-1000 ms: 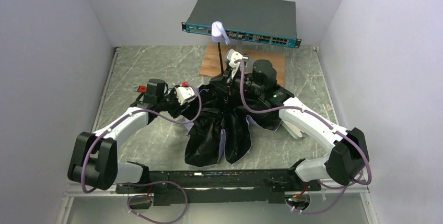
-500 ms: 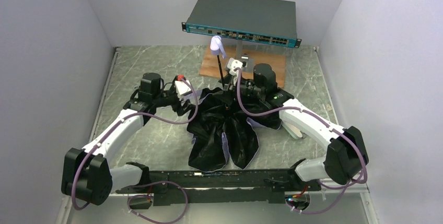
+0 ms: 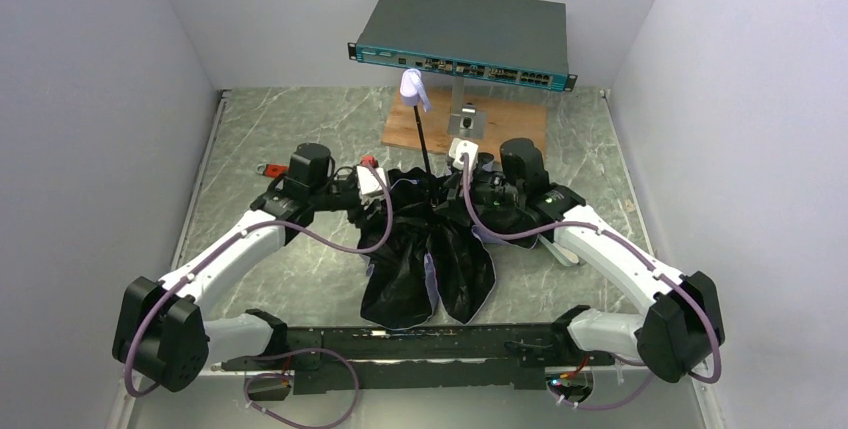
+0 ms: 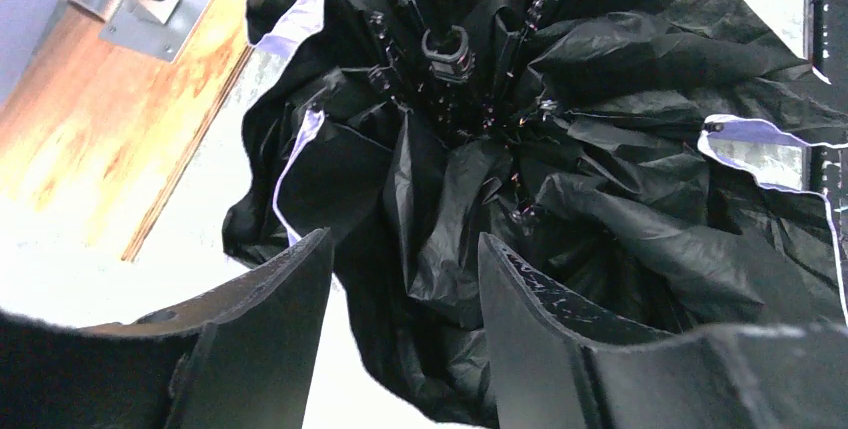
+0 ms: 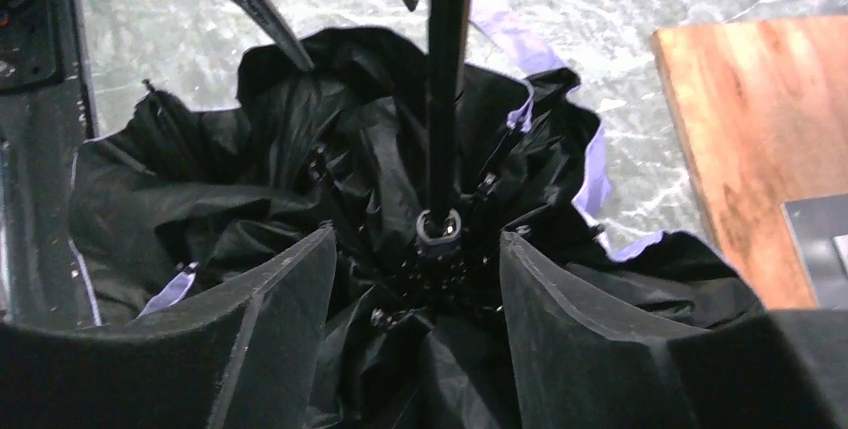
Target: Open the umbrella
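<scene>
Surface: grey-green marbled table, boxed in by plain pale walls
Back edge: switch raised above a wooden board, with a small metal bracket standing on the board
Umbrella: sat mid-table between the two arms, canopy down, black lining facing up, and thin lavender edges showing at the folds
Canopy: was slack and crumpled, not spread taut; its near panels hung toward the base rail
Shaft: rose out of the canopy's middle, leaning toward the far side, with the pale handle at its top in front of the switch
Runner: was low on the shaft, down among the ribs
Left gripper: was at the canopy's left edge, jaws parted with nothing clamped between them; fabric lay just beyond the fingertips
Right gripper: was at the canopy's right side, facing the shaft; its jaws stood apart and held nothing, and the runner showed through the gap
Left of table: small red item beside the left arm, too small to identify
</scene>
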Available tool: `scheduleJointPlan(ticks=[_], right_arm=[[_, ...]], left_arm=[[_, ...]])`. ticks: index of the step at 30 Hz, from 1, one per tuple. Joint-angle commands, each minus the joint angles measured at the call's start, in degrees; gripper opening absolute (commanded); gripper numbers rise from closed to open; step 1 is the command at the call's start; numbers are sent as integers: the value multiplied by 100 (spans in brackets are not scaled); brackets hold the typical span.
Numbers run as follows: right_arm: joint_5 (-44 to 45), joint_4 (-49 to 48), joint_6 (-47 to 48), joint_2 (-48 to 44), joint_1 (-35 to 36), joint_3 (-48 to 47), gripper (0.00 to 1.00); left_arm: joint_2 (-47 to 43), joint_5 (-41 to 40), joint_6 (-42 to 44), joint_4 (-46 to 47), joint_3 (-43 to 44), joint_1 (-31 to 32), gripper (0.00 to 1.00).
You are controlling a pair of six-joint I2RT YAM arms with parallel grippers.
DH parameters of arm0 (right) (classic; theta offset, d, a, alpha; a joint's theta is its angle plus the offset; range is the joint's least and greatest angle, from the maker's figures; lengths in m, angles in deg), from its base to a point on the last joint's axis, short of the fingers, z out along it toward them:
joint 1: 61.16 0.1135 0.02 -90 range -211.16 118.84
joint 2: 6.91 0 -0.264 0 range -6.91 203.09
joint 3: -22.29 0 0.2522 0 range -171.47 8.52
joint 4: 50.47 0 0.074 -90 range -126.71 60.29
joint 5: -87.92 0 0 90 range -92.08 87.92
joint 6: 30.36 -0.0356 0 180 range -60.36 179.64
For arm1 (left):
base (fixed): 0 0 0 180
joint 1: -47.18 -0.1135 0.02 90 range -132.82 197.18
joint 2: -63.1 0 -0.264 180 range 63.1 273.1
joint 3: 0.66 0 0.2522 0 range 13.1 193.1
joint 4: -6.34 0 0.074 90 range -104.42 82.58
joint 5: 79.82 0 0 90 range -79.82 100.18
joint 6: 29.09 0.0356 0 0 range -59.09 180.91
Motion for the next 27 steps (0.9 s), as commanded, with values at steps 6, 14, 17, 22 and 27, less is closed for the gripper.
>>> scheduleJointPlan(ticks=[6,14,17,22,27], right_arm=[[-299,263,64,153,12,11,47],[-53,837,596,376,-11,148,37],[41,958,716,289,-13,231,36],[280,1119,832,275,-19,263,31],[445,1239,963,227,-33,321,27]], left_arm=[[266,143,69,381,273,421,58],[589,229,-332,1400,186,475,53],[708,352,-155,1710,117,545,51],[1024,398,165,1948,258,778,52],[1414,158,144,2158,461,962,52]])
